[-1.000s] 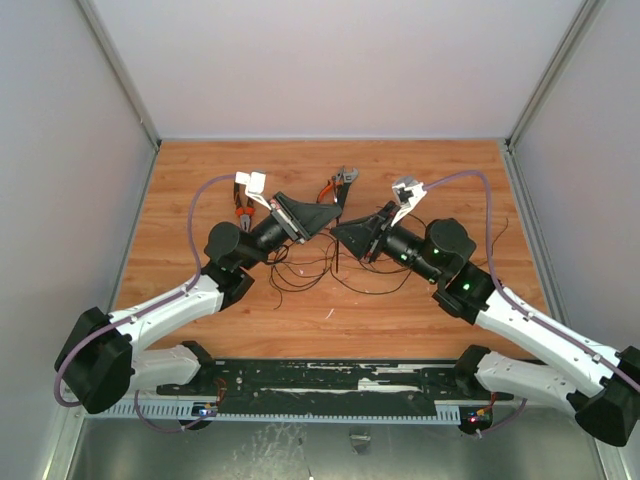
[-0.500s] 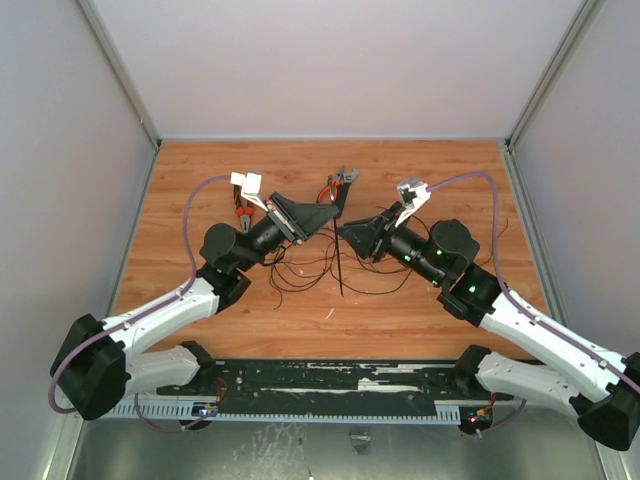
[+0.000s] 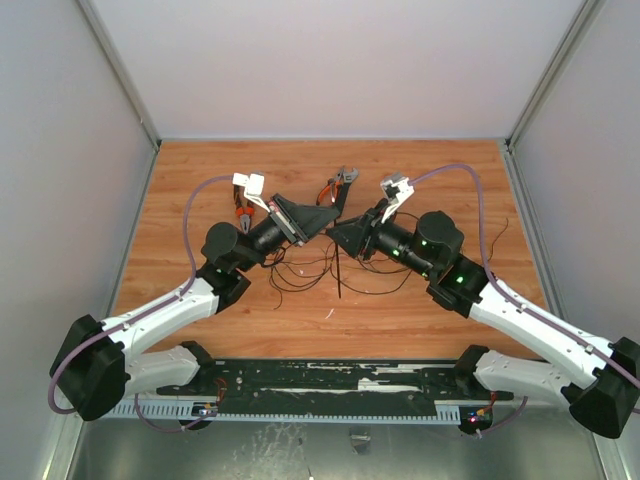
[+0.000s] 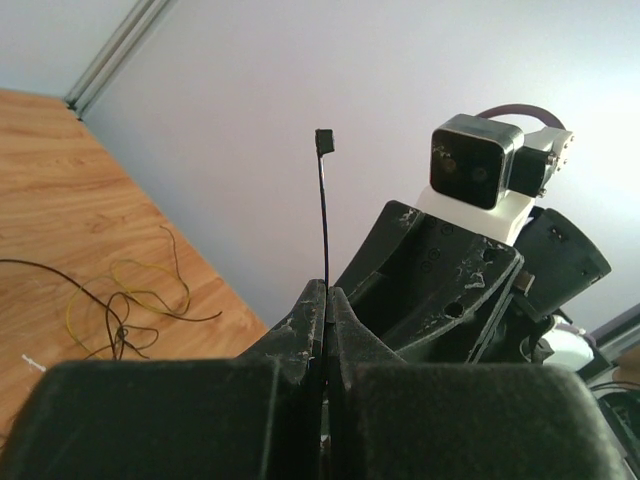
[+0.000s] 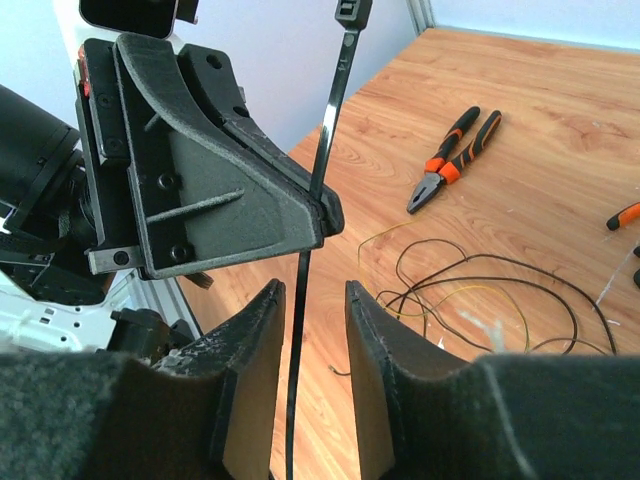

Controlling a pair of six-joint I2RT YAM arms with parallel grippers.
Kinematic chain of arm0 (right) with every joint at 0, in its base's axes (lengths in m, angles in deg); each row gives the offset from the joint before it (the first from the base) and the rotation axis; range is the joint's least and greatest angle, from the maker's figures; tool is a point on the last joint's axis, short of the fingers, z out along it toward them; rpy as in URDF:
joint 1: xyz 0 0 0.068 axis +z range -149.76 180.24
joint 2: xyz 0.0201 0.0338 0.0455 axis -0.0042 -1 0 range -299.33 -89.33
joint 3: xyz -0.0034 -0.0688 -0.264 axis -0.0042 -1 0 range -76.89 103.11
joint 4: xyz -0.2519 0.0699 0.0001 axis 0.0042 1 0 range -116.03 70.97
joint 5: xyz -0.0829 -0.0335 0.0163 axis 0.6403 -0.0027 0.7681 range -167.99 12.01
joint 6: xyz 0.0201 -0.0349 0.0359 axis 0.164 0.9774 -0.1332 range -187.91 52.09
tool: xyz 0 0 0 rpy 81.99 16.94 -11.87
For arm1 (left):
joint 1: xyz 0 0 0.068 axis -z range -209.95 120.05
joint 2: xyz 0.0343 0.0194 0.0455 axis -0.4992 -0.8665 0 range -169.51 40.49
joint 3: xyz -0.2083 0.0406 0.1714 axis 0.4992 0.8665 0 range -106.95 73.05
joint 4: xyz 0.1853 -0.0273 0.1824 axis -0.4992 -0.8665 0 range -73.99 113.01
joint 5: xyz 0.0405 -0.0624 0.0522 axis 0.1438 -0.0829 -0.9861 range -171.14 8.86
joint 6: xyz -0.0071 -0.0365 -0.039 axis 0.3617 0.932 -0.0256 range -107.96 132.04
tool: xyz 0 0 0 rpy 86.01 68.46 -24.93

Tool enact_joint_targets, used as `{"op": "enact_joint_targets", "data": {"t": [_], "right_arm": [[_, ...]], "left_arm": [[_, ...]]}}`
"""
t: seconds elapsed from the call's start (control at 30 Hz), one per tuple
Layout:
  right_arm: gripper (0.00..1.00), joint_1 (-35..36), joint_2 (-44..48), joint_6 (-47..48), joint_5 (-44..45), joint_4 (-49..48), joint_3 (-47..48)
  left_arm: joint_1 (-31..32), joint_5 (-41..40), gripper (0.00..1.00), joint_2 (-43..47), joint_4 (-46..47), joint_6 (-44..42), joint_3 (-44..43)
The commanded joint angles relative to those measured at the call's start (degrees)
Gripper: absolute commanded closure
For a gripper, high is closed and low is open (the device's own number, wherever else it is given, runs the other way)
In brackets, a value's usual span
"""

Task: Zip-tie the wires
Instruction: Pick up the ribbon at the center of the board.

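While the zip tie (image 5: 330, 110) is pinched in the clenched left gripper (image 4: 327, 295) and held over the middle of the table (image 3: 180, 180), the right gripper (image 5: 315, 300) is shown with its jaws parted on either side of the lower strip, nothing grasped. Trouble can be expected right here: if those jaws are closed off-centre, the thin strip may be bent or twisted out of the left pinch and dropped, and if it is pulled too hard, it could be slid free. The wires (image 5: 470, 290) are spread in loose, tangled loops on the wood beneath, unbundled, so strands could be missed or snagged. Pliers (image 5: 455, 155) are laid toward the far edge. Warm wood grain is boxed in by pale grey walls and metal corner posts.
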Motion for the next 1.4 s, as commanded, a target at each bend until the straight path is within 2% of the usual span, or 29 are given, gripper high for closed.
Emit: {"op": "enact_joint_targets", "data": {"t": [0.0,0.27,0.43,0.5,0.6,0.63,0.77,0.9,0.97,1.07,1.23,1.37], "right_arm": [[0.69,-0.1,0.7,0.5,0.3,-1.1,2.0],[0.77,-0.1,0.5,1.0,-0.1,-0.7,2.7],[0.78,-0.2,1.7,1.9,1.3,0.5,2.7],[0.82,-0.1,2.4,2.4,2.6,1.3,2.7],[0.97,-0.1,3.4,3.4,4.6,2.9,2.7],[1.0,-0.1,3.7,3.6,5.2,3.4,2.6],[1.0,-0.1,3.4,5.7,8.9,6.6,3.3],[1.0,0.1,1.4,9.6,14.2,9.8,3.9],[1.0,0.9,0.0,12.6,18.7,11.2,4.2],[1.0,3.5,-2.8,17.4,29.4,13.8,5.8],[1.0,10.3,-8.5,24.7,48.6,17.0,10.0],[1.0,11.8,-10.2,24.3,50.6,16.5,11.2]], "left_arm": [[0.2,1.1,1.0,0.9,1.2,-0.6,-1.2],[0.2,3.2,1.0,-0.7,0.1,-1.3,-2.6],[0.2,4.8,1.0,-1.8,-1.0,-2.5,-3.7],[0.3,4.8,1.0,-1.9,-1.9,-2.9,-4.1],[0.2,4.6,1.0,-2.1,-2.5,-3.4,-4.5],[0.3,4.5,0.97,-2.1,-2.6,-3.4,-4.6],[0.2,3.7,0.85,-2.2,-3.4,-4.1,-5.1],[0.2,1.3,0.41,-1.1,-7.3,-6.1,-6.5],[0.3,-1.1,0.26,0.2,-10.4,-7.5,-7.4],[0.2,-6.1,0.21,3.1,-16.2,-10.5,-9.0],[0.3,-14.0,0.22,5.4,-28.8,-15.4,-13.4],[0.3,-19.6,0.25,4.4,-33.4,-15.0,-14.4]]}}
